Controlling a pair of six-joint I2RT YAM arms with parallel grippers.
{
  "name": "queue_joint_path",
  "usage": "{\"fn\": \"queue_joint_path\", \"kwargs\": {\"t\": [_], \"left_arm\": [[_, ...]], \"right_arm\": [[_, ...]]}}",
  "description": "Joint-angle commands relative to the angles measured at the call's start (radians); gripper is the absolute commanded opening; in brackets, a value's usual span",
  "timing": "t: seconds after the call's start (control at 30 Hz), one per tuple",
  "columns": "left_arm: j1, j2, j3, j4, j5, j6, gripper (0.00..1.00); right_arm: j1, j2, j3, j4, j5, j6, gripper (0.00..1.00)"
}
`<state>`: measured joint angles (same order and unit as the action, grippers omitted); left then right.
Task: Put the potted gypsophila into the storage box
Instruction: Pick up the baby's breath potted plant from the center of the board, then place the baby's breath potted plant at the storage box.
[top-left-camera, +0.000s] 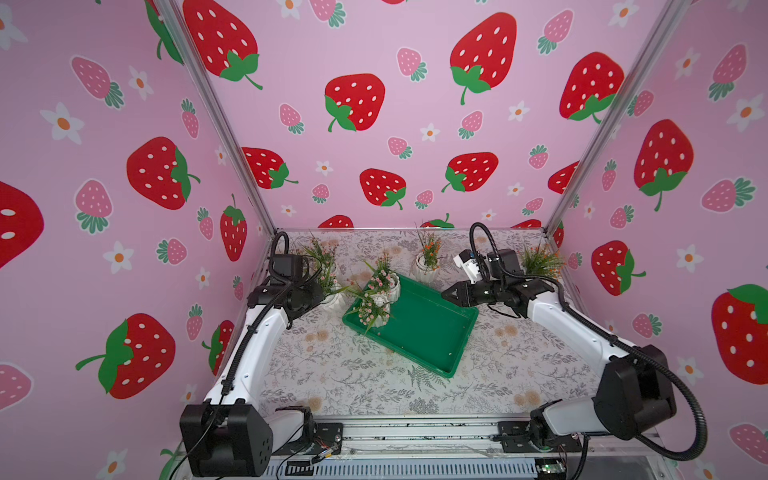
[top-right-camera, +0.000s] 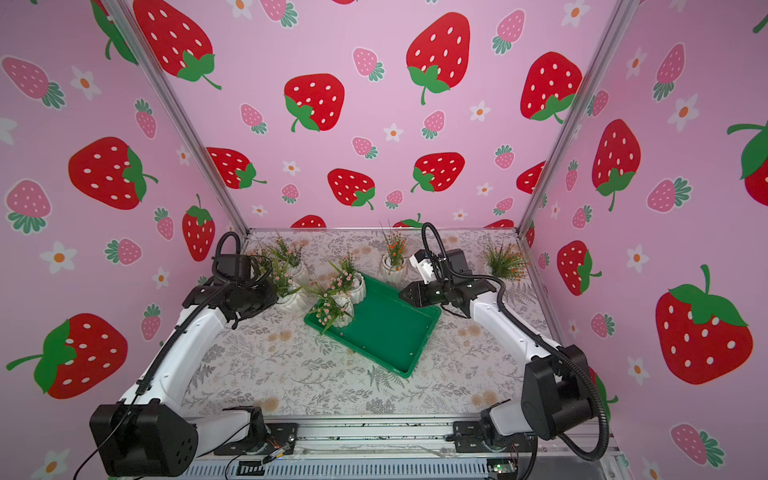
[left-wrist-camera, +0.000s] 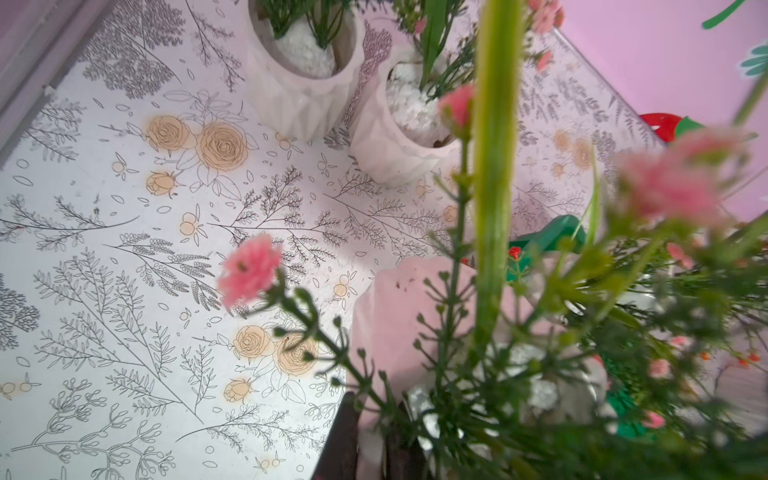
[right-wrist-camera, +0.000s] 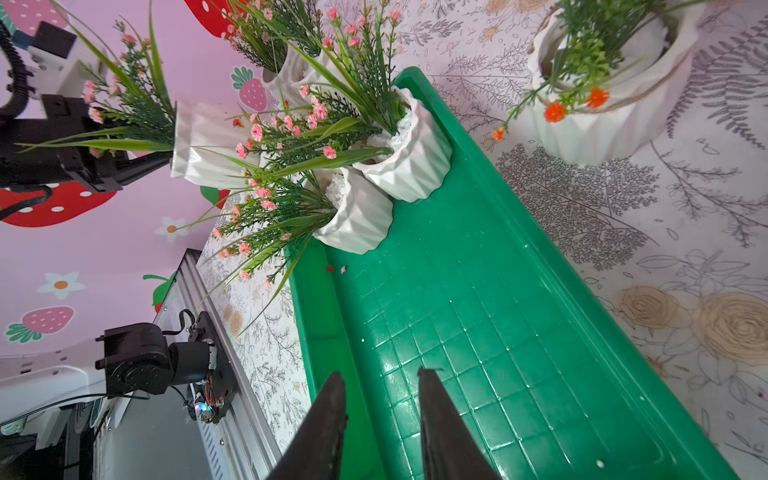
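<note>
Pink strawberry walls around a floral table (top-left-camera: 374, 374). In the storage box (top-left-camera: 432, 332), two potted gypsophila (top-left-camera: 390, 289) already, tucked into one far corner. Left tool (right-wrist-camera: 145, 168) clamped on a third pot (right-wrist-camera: 203, 145) just beside the box; right tool (right-wrist-camera: 382, 374) apart and empty over it. Looks under half done: orange-flowered pots (top-left-camera: 426, 266) and others wait on the table.

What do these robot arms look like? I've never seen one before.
The left arm and the right arm have smooth white shells with chunky black joints. A ribbed black hose loops along each. The right arm's fingers are black tapering wedges, and a small white box sits above its wrist.
</note>
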<state>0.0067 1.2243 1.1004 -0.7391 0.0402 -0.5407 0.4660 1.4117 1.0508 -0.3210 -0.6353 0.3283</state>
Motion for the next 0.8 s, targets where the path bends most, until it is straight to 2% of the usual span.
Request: {"fn": "queue_joint_path", "kwargs": {"t": [0.0,0.2,0.37,0.77], "left_arm": [[-0.023,-0.017,0.087,-0.054,-0.016,0.018,0.0],[-0.135,-0.019,0.219,-0.111,-0.037,0.078,0.0],[-0.252,0.002,0.326,-0.153,-0.097,0.126,0.0],[-0.418,0.058,0.434,-0.083,-0.058,0.188,0.0]], "right_arm": [[-0.009,-0.033,-0.024,-0.01,0.018,0.011,0.33],[-0.023,-0.058,-0.041,-0.013,0.025,0.027,0.32],[-0.046,-0.081,-0.055,-0.016,0.006,0.05,0.33],[-0.111,-0.182,-0.115,-0.027,-0.04,0.081,0.32]]}}
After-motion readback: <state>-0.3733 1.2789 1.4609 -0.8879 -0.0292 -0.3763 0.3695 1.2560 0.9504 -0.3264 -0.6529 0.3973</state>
